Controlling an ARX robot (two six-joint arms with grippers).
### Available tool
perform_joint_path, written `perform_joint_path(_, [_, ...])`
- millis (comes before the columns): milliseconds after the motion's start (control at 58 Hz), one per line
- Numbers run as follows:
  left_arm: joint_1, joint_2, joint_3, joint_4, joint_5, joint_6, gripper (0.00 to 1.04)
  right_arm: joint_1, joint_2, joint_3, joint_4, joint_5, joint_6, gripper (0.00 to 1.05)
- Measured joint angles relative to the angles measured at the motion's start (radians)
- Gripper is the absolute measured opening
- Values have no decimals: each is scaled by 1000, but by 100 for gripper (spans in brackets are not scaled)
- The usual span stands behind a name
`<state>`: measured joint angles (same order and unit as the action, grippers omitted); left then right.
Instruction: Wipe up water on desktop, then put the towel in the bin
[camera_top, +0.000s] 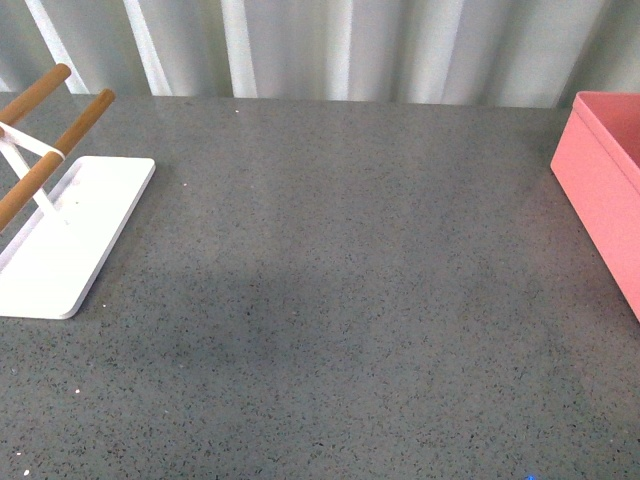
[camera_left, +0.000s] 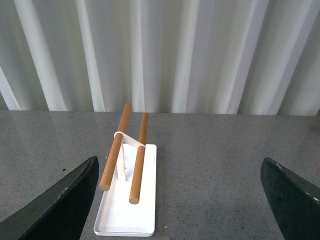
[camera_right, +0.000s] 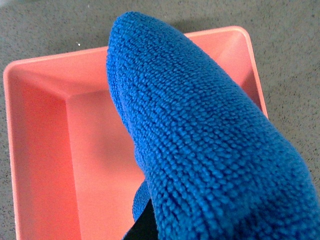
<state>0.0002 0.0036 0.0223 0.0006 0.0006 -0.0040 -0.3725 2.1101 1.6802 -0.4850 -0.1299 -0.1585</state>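
The bright blue fluffy towel (camera_right: 200, 145) fills the right wrist view, draped over my right gripper, which is shut on it; its fingers are hidden under the cloth. Directly beneath the towel lies the open salmon-pink bin (camera_right: 45, 150), with nothing showing on its floor. In the front view only the bin's left wall (camera_top: 600, 190) shows at the right edge, and neither arm appears there. The speckled dark grey desktop (camera_top: 330, 270) shows no water that I can make out. My left gripper (camera_left: 182, 200) hangs open above the desktop, its dark fingers (camera_left: 60, 205) wide apart.
A white rack base (camera_top: 70, 235) with two wooden rods (camera_top: 50, 150) stands at the desktop's far left; it also lies ahead of the left gripper (camera_left: 127, 205). A corrugated pale wall (camera_top: 330, 45) closes the back.
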Motion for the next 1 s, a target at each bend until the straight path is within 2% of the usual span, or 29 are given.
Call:
perform_joint_path(293, [0,0,0,0,0,0,98,1,74,14,-29,14,-80,4])
perform_joint_path(397, [0,0,0,0,0,0,98,4,79,-34,-2,59,-139,5])
perform_joint_path(569, [0,0,0,0,0,0,98,-23,100,-111,31,126,-201,43])
perform_joint_path(915, [0,0,0,0,0,0,98,-33,94,-58,-6,66,-222,93])
perform_joint_path(966, [0,0,0,0,0,0,98,-27,87,-38,-15,51,-220,99])
perform_joint_path(1001, [0,0,0,0,0,0,98,-23,76,-20,-24,41,-221,99])
